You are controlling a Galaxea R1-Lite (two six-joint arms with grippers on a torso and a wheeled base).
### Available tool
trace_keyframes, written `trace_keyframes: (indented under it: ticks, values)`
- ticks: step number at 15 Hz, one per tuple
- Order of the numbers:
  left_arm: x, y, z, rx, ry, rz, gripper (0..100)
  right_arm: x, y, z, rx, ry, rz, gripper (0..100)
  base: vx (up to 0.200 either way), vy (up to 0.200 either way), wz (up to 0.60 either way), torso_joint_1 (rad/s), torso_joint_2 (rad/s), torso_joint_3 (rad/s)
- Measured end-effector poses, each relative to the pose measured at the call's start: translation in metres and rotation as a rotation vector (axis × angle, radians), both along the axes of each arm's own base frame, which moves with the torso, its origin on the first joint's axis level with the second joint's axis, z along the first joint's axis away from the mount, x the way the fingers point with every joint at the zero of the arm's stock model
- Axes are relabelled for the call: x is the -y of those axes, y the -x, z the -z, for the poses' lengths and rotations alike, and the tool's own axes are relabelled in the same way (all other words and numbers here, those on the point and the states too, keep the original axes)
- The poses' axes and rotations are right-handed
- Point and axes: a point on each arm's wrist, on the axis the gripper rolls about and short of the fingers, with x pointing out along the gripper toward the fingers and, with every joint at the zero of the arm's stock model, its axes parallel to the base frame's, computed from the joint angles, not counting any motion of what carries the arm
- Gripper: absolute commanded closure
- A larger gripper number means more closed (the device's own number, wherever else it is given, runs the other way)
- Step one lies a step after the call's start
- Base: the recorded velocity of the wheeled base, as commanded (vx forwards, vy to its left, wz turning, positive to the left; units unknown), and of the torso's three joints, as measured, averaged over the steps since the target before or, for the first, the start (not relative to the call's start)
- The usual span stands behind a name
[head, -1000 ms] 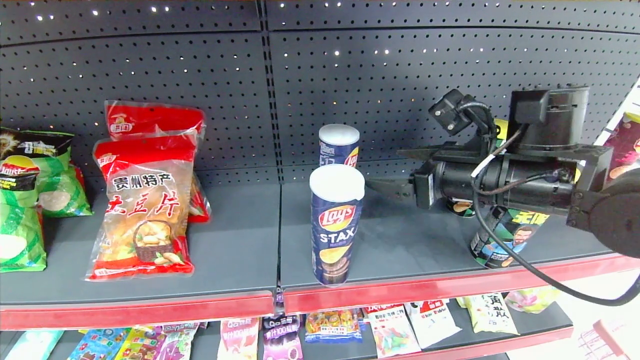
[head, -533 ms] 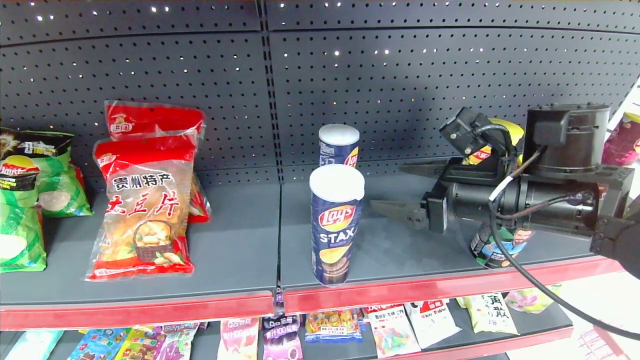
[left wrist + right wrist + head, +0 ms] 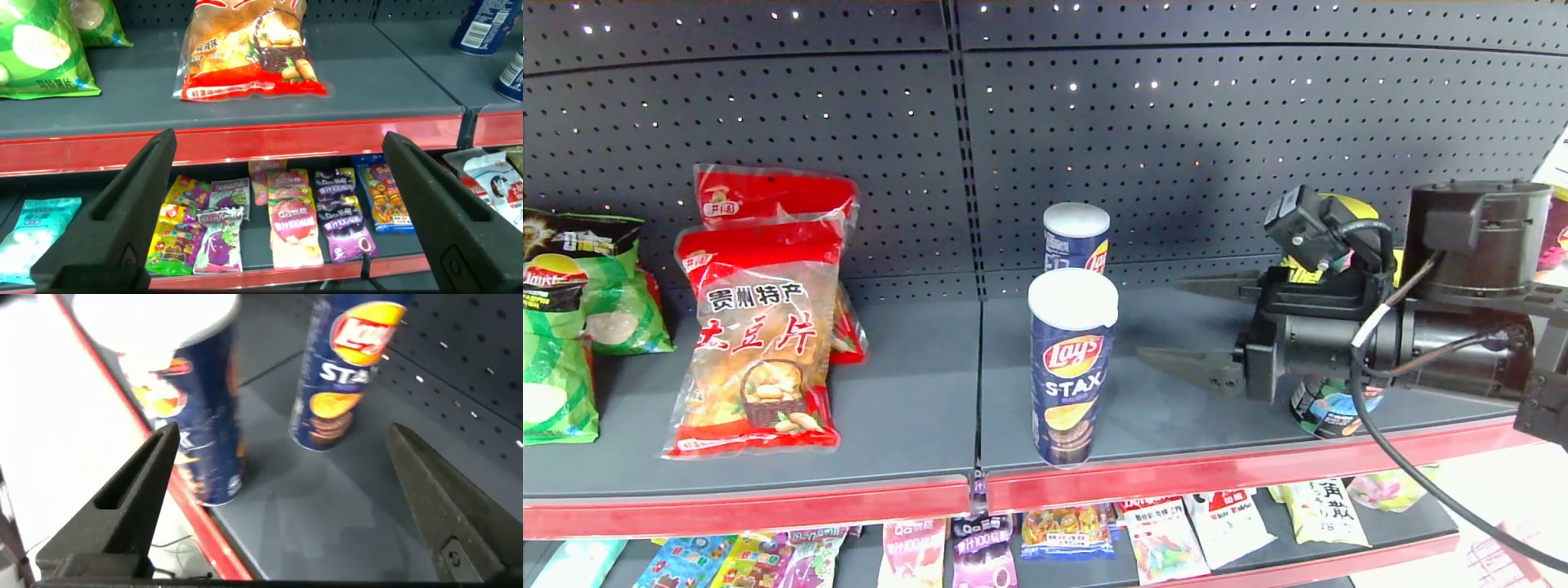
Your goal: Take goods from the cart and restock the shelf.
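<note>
Two blue chip cans stand on the grey shelf [image 3: 907, 408]: one at the front edge [image 3: 1072, 367], the other behind it near the pegboard [image 3: 1076, 237]. My right gripper [image 3: 1158, 320] hangs open and empty over the shelf, to the right of the front can and apart from it. The right wrist view has the front can [image 3: 192, 416] close and blurred, the rear can [image 3: 347, 367] beyond it, and the open right gripper [image 3: 282, 433] wider than either. My left gripper [image 3: 279, 139] is open and empty, level with the shelf's red front edge [image 3: 245, 143].
Red bags of potato chips [image 3: 760, 335] and green chip bags [image 3: 560, 327] lie on the left of the shelf. A green can [image 3: 1331, 404] and a yellow can [image 3: 1339, 212] stand partly hidden behind my right arm. Candy packets [image 3: 1078, 531] fill the lower shelf.
My right gripper has drawn back to the right and sunk a little, away from the front can. The cans have not moved.
</note>
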Motion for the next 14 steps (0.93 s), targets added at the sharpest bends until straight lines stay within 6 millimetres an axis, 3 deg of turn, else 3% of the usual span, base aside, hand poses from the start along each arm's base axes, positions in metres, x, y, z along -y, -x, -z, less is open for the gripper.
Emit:
trace_keyframes:
  ticks: [6,14]
  values:
    - [0.0,0.0,0.0,0.0,0.0,0.0,0,-0.014,0.005,0.004,0.014,0.002,-0.169,0,0.0,0.0,0.0,0.0,0.0,0.0]
    - [0.0,0.0,0.0,0.0,0.0,0.0,0,-0.036,-0.004,0.014,-0.006,-0.012,-0.254,0,0.0,0.0,0.0,0.0,0.0,0.0]
